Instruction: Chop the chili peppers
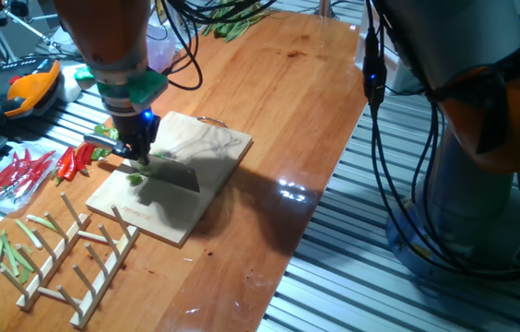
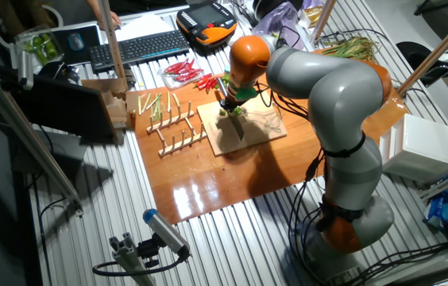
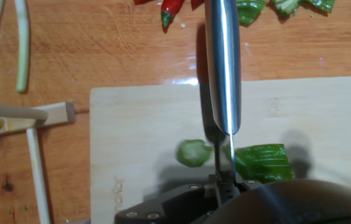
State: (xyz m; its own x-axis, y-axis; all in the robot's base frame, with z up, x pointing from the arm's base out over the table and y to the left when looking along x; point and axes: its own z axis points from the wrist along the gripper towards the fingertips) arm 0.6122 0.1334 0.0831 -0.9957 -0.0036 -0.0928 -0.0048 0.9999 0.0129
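With the gripper (image 3: 225,183) seemingly clamped on the knife (image 3: 224,68), keep the blade square, dropping straight between the cut chunk (image 3: 193,152) and the pepper (image 3: 261,160).

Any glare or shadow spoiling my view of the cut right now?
One fixed view: lamp glare on the table, arm shadow over the cutting board. Hand view: knife reflects light, chili pepper sharp, soft shadows beside it. Other fixed view: cut too small to judge.

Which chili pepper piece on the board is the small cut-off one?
The round stub left of the knife blade in the hand view; the longer chili pepper piece lies on the blade's right.
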